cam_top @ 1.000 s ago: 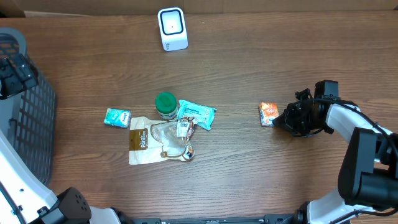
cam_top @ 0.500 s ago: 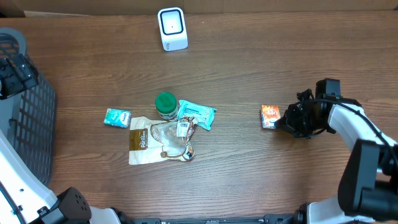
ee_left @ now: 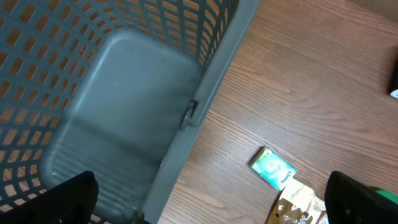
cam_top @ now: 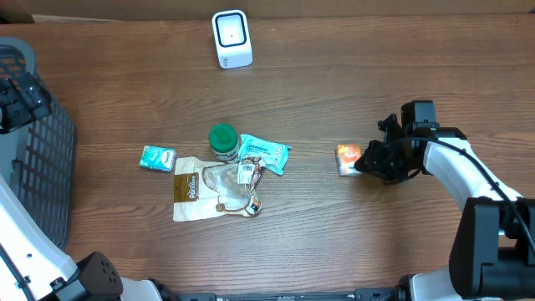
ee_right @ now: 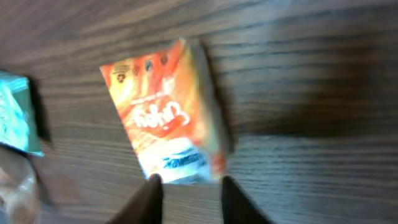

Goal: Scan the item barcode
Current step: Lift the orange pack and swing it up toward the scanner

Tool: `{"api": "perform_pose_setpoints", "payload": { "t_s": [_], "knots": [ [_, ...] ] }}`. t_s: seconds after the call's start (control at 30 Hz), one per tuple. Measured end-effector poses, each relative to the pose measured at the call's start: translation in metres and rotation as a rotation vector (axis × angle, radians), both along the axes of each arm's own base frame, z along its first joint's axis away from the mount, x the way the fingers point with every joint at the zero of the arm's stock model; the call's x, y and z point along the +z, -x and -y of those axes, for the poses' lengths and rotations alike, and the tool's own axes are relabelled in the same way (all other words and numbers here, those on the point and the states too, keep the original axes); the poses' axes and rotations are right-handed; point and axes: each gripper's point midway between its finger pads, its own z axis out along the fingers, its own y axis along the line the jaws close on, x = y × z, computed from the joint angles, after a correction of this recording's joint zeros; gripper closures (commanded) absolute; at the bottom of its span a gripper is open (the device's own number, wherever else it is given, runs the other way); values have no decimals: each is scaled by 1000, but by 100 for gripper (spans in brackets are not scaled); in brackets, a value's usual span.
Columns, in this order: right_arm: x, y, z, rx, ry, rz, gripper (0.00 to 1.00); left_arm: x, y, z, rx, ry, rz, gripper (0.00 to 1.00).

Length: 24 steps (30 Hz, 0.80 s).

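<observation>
Leftward has slid the small orange carton, lying flat on the table right of centre, the right gripper narrowly parted at its near end, perhaps pinching it; light, stiff card, best taken across its narrow sides.

The table is brown wood with dark lines in it, smooth and not shiny. The basket is dull grey plastic, full of square holes. The scanner is smooth white plastic, a bit shiny. The box is orange printed card with a slight shine. The lid is green plastic. The wipes pack is soft, crinkly blue plastic. The pouch looks like off-white paper with a clear, shiny window.
</observation>
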Motion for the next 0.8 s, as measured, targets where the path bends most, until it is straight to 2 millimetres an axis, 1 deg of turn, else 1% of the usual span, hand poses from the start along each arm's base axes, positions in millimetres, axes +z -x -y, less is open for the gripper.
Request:
{"api": "perform_pose_setpoints", "payload": {
  "t_s": [0.07,0.13,0.3,0.5,0.57,0.8],
  "knots": [
    [-1,0,2,-13,11,-7,57,0,0,0,0,0,0,0],
    [-1,0,3,-30,15,-14,55,0,0,0,0,0,0,0],
    [-2,-1,5,-86,21,-29,55,0,0,0,0,0,0,0],
    [-1,-18,9,-156,25,20,56,0,0,0,0,0,0,0],
    [-2,-20,9,-177,22,28,56,0,0,0,0,0,0,0],
    [-19,-7,5,-202,15,0,57,0,0,0,0,0,-1,0]
  ]
}}
